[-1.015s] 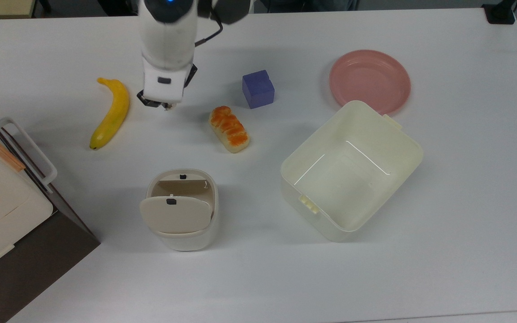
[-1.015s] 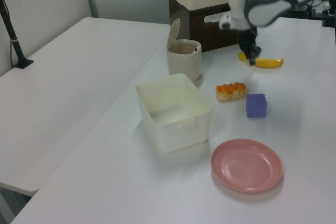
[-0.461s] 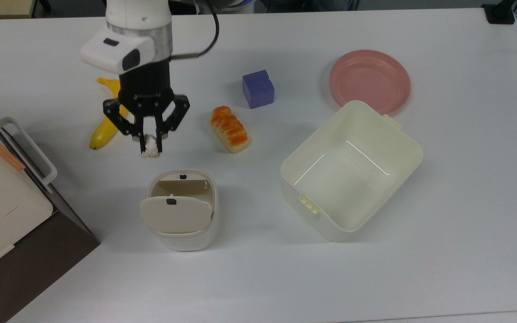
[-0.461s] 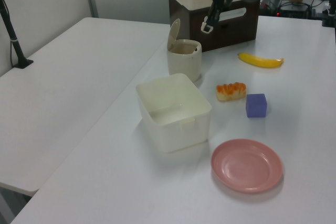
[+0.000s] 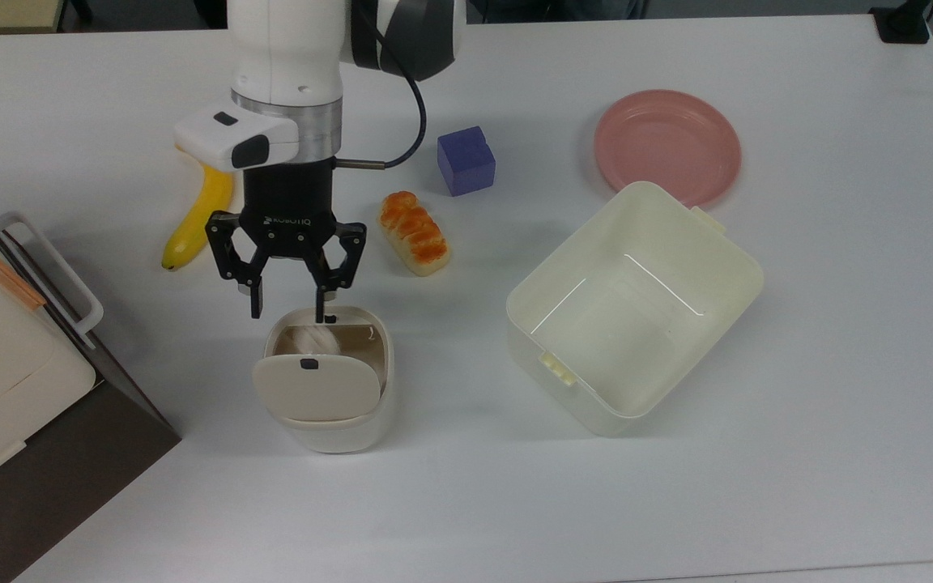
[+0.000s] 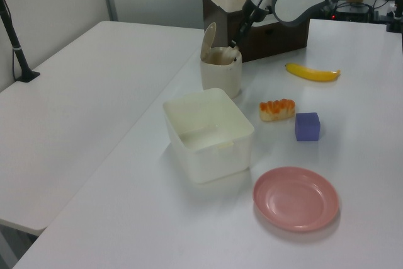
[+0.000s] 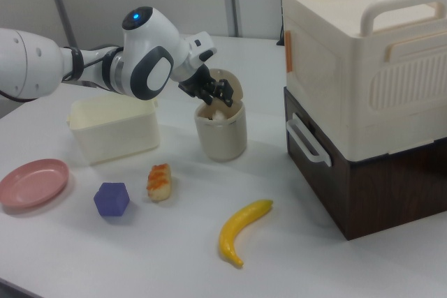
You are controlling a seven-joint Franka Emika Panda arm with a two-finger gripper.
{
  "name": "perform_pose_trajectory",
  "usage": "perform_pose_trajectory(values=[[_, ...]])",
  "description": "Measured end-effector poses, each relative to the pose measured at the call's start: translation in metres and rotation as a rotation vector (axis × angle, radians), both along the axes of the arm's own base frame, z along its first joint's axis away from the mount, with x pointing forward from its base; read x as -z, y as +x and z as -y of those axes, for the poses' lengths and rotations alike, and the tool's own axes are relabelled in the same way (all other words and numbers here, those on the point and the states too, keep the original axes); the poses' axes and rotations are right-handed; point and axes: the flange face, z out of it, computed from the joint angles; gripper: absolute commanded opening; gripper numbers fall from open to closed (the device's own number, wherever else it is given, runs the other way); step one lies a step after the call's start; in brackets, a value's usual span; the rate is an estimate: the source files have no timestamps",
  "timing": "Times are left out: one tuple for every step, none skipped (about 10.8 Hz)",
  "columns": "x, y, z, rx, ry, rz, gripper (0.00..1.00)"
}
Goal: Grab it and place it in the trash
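Paper wad (image 5: 314, 338): sitting inside the trash bin (image 5: 329, 421), just below the fingertips, looks dropped already
Gripper (image 5: 287, 308): fingers spread apart, holding nothing, right over the bin's opening
Flap lid (image 5: 317, 387): swung up
Tip: I'd lift straight up so the fingers don't clip the rim

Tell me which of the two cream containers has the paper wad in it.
The small rounded bin with the flap lid, directly under the open tool; the wad shows inside. The bigger rectangular tub holds nothing.
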Motion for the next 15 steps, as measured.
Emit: perform_pose_trajectory(values=[[0.000,0.000,-0.004,0.018,0.016,0.005,1.00],[-0.001,0.001,-0.007,0.037,0.031,0.010,1.00],[-0.003,0.001,-0.010,0.043,0.038,0.015,1.00],[-0.006,0.001,-0.013,0.048,0.045,0.020,1.00],[-0.005,0.000,-0.014,0.050,0.052,-0.004,1.00],[-0.004,-0.006,-0.014,0.054,0.066,-0.069,1.00],[-0.006,-0.014,-0.014,0.059,0.085,-0.153,1.00],[-0.015,-0.027,-0.015,0.061,0.112,-0.248,1.00],[-0.028,-0.042,-0.018,0.062,0.147,-0.330,1.00],[-0.045,-0.058,-0.024,0.080,0.173,-0.391,1.00],[-0.062,-0.072,-0.030,0.118,0.173,-0.427,1.00],[-0.077,-0.083,-0.035,0.145,0.173,-0.448,1.00],[-0.087,-0.093,-0.035,0.145,0.175,-0.470,1.00],[-0.094,-0.101,-0.033,0.148,0.178,-0.490,1.00],[-0.097,-0.105,-0.030,0.153,0.180,-0.504,1.00]])
